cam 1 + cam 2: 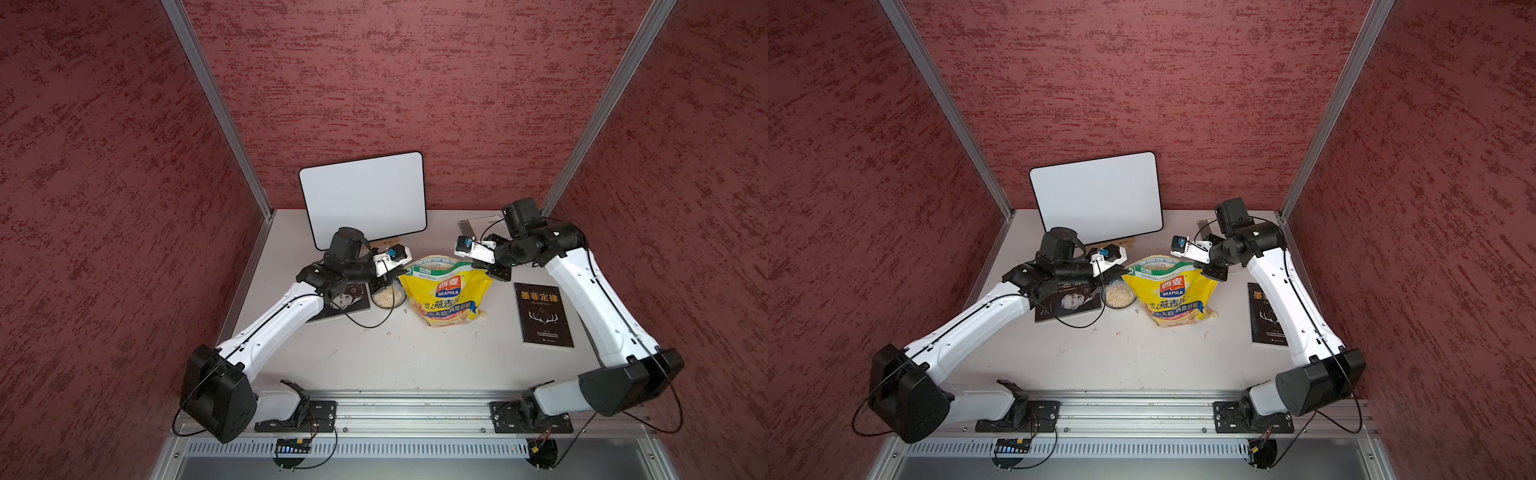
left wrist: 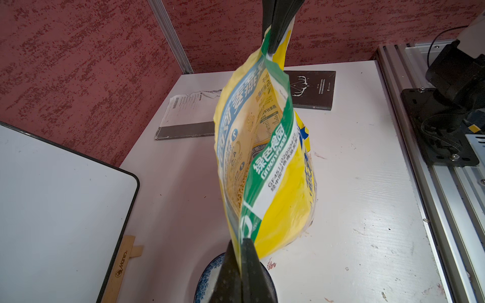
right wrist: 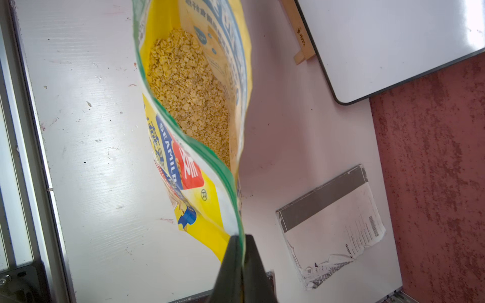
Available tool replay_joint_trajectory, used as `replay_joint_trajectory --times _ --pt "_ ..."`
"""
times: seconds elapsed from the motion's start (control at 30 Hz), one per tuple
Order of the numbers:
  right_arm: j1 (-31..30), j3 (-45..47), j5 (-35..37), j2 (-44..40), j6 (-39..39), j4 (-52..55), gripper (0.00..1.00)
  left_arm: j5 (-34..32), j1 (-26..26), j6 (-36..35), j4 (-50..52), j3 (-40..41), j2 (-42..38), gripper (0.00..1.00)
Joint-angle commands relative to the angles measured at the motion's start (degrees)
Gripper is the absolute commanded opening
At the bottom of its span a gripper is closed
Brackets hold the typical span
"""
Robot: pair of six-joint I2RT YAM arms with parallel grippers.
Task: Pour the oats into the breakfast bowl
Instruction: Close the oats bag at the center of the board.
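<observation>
While pinched between both grippers, pouch

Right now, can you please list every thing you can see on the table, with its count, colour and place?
oats pouch: 1, yellow with green-white top band, table centre, mouth open, held at both top corners
oats: pale beige flakes, inside the pouch; more in the bowl
breakfast bowl: 1, white with blue pattern, just beside the pouch, on the left arm's side
whiteboard: 1, white with dark edge, leaning at the back wall
black book: 1, black with gold lettering, on the right arm's side
portrait book: 1, dark, under the left arm
booklet: 1, white and grey, back corner by the right arm
left gripper: shut on the pouch's top corner
right gripper: shut on the opposite top corner
</observation>
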State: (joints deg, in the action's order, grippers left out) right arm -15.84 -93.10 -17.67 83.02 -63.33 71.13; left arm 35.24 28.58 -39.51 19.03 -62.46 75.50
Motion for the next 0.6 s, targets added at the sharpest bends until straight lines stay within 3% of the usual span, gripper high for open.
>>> replay_joint_trajectory --times 0.0,0.03,0.1,0.17,0.2,0.27,0.43,0.57 --pt "1.3 0.24 2.02 -1.79 -0.2 0.61 0.0 1.4 -0.65 -0.48 -3.63 -0.12 -2.38 0.0" --pt "1.59 0.49 2.21 -2.15 0.02 0.13 0.01 1.37 -0.63 -0.56 -3.62 -0.03 -2.38 0.0" --pt "2.05 1.27 2.84 -2.73 0.02 -0.36 0.16 1.32 -0.76 -0.52 -3.72 -0.03 -2.38 0.0" --pt "2.38 2.49 3.34 -3.47 -0.18 -0.84 0.18 1.43 -0.78 -0.57 -3.7 0.08 -2.38 0.0" --pt "2.5 2.98 3.34 -3.75 -0.21 -1.09 0.17 1.52 -0.79 -0.56 -3.81 0.1 -2.38 0.0" --pt "2.65 3.26 2.9 -3.96 -0.25 -1.03 0.0 1.5 -0.83 -0.55 -3.88 0.13 -2.38 0.0" --pt "3.66 2.9 1.85 -4.68 -0.23 -1.26 0.0 1.47 -0.89 -0.54 -3.73 0.13 -2.55 0.0" --pt "3.29 2.41 -0.72 -4.78 1.01 -2.44 0.29 1.58 -0.9 -0.66 -3.94 0.17 -2.57 0.0"
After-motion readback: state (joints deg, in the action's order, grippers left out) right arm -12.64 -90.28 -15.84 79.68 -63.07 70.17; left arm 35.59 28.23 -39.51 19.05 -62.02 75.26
